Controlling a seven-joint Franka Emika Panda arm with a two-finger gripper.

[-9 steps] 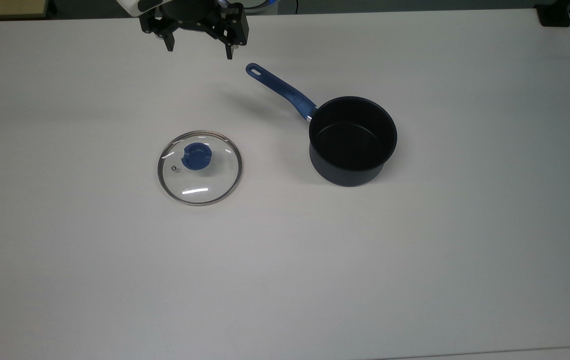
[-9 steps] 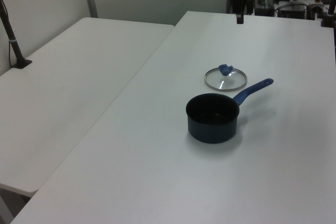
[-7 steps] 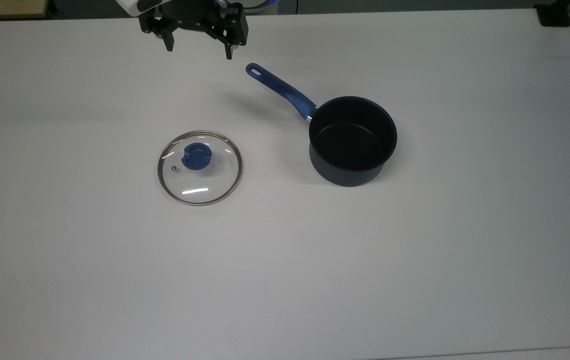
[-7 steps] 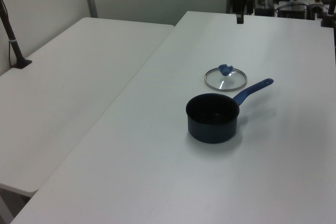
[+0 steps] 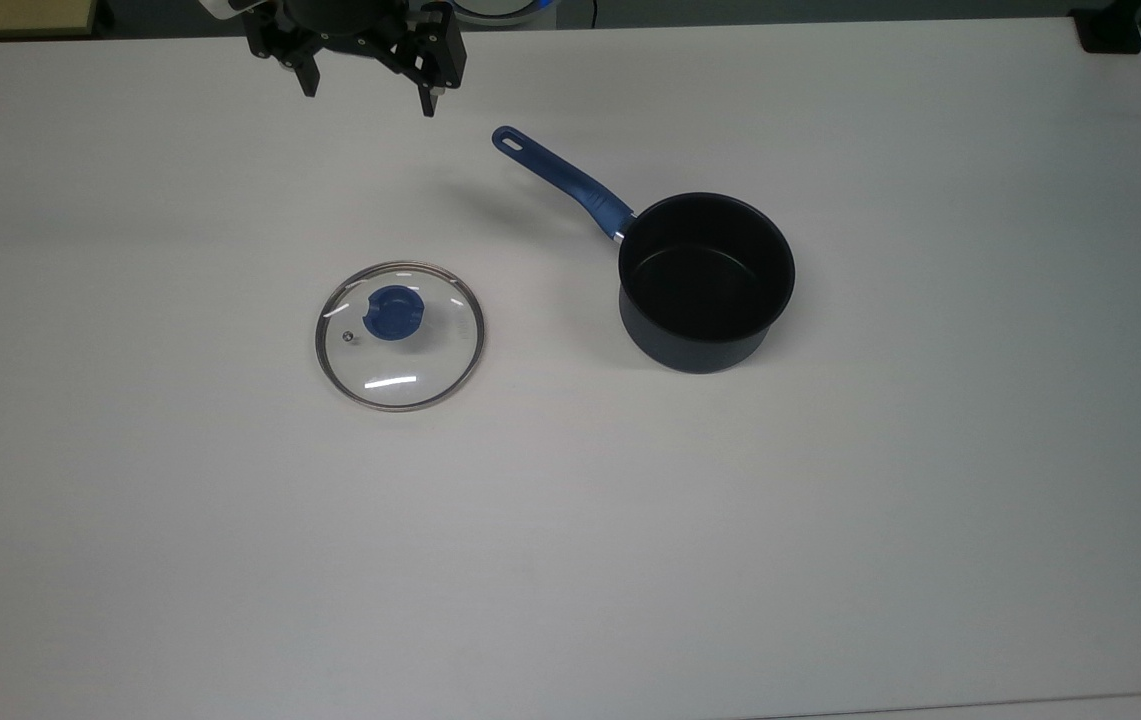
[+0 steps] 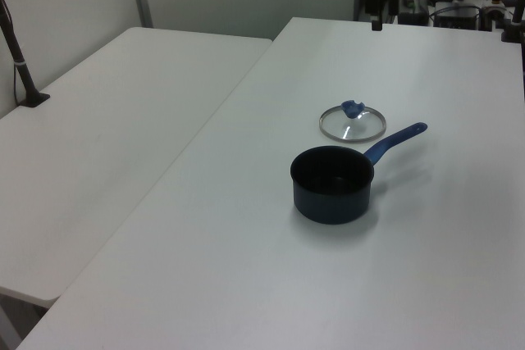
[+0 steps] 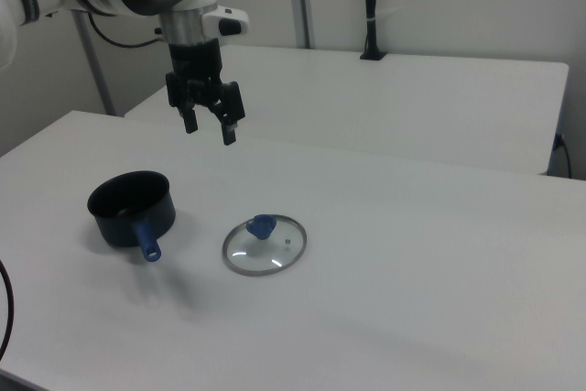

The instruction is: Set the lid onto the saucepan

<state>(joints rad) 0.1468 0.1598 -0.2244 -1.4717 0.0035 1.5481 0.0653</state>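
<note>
The lid (image 5: pixel 399 335) lies flat on the table (image 5: pixel 830 520), well apart from the saucepan (image 5: pixel 706 281) to the top view's right. Bare tabletop surrounds it on every side. The gripper (image 5: pixel 367 85) hangs near the far table edge, seemingly high above the lid, fingers spread wide and holding nothing.

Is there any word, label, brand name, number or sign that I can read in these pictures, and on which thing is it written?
None can be read.
The lid: clear glass with a blue knob, no writing visible.
The saucepan: dark body and blue handle, no label visible.
The gripper and the table: no markings readable.
</note>
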